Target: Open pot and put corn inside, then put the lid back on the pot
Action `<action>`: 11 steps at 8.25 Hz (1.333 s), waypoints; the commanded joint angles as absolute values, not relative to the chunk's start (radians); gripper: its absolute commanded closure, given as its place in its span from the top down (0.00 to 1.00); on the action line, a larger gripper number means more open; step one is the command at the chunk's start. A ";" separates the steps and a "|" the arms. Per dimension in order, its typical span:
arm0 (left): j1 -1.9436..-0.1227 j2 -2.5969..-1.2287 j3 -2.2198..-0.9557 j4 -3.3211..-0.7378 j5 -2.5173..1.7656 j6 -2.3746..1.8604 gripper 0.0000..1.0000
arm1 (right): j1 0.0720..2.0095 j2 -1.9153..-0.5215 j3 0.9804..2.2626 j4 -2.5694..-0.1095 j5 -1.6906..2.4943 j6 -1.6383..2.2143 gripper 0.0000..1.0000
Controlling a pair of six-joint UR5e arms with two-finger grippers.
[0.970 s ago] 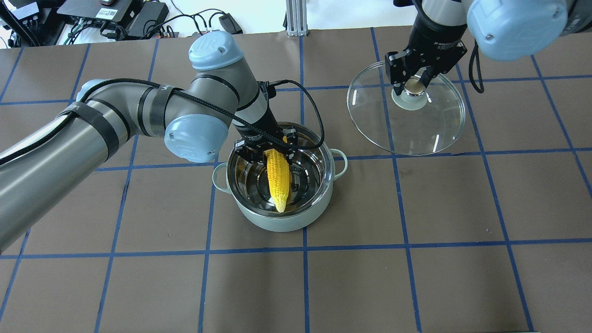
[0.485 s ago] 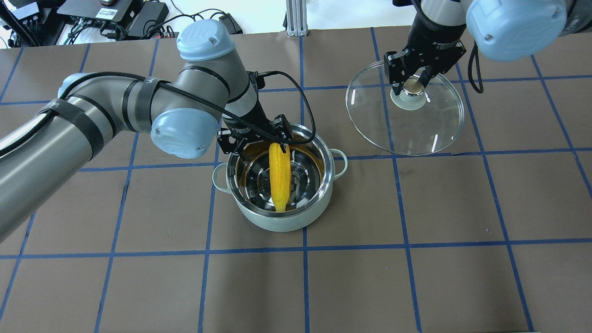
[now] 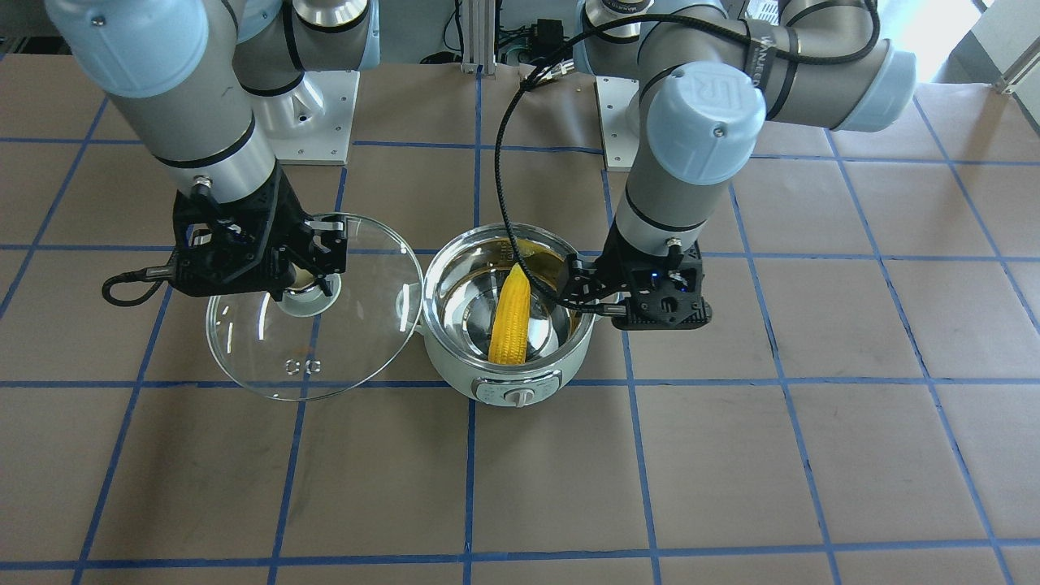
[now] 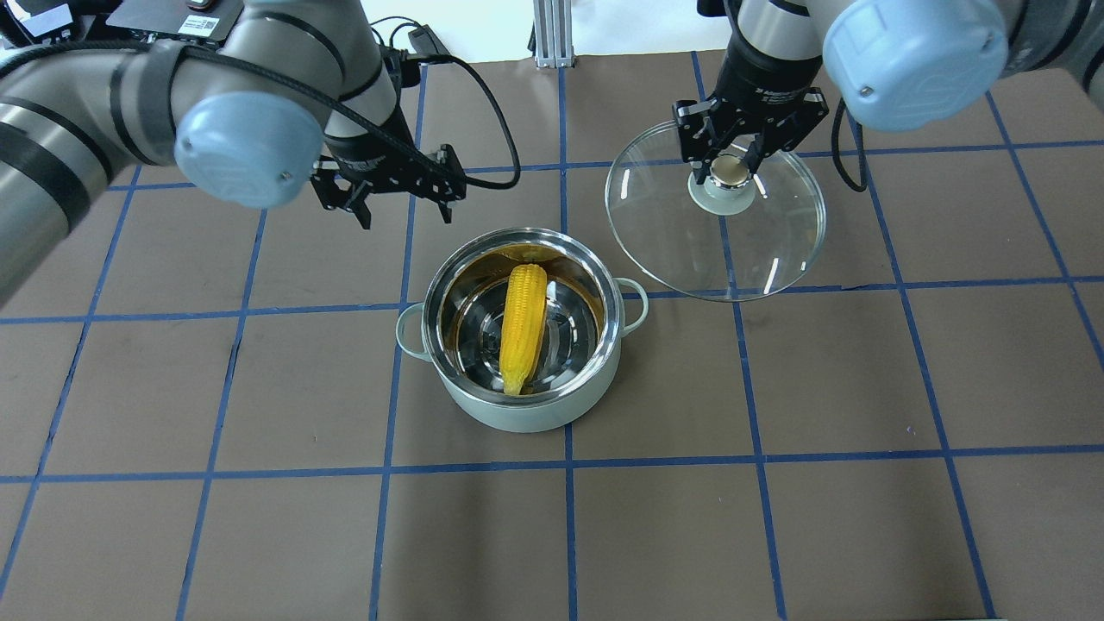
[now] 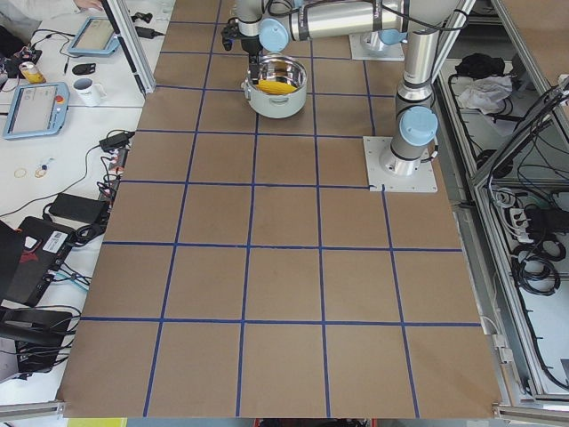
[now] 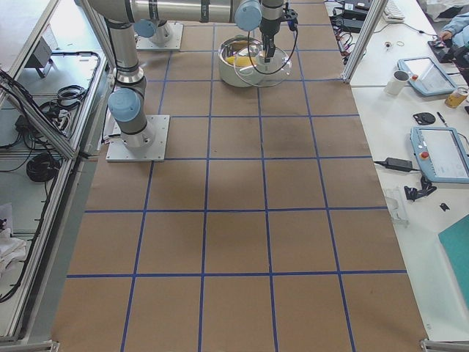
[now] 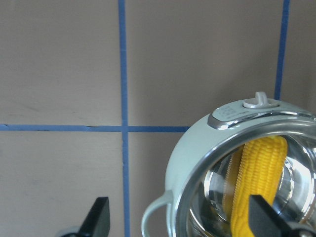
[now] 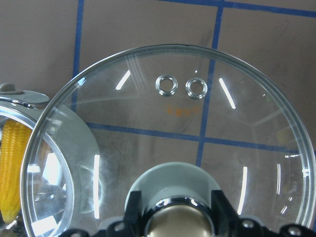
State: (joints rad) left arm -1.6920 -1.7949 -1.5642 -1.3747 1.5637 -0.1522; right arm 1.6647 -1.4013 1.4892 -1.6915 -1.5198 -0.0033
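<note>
The pale green pot stands open mid-table, also in the front view. The yellow corn lies inside it, tip toward the robot, leaning on the far wall. My left gripper is open and empty, raised behind and left of the pot; its wrist view shows the pot and the corn. My right gripper is shut on the knob of the glass lid and holds it in the air right of the pot. The lid edge overlaps the pot's right handle in view.
The brown table has a blue tape grid. Cables and black electronics lie beyond the far edge, with an aluminium post. An operators' desk with tablets runs along the table's far side.
My left gripper let go of the corn, opened, and rose back and left away from the pot. The corn settled in the pot. My right gripper moved the lid left toward the pot.
</note>
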 commanded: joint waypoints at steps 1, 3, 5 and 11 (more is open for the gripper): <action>-1.574 -1.795 -1.375 -1.534 1.615 -0.014 1.00 | 1.761 -1.394 1.489 -1.707 -1.520 0.156 0.00; -1.552 -1.792 -1.332 -1.572 1.666 0.096 1.00 | 1.878 -1.372 1.489 -1.748 -1.538 0.256 0.00; -1.552 -1.751 -1.345 -1.543 1.663 0.051 1.00 | 1.980 -1.330 1.489 -1.794 -1.594 0.314 0.00; -1.568 -1.681 -1.434 -1.528 1.647 0.002 1.00 | 2.065 -1.247 1.496 -1.859 -1.583 0.443 0.00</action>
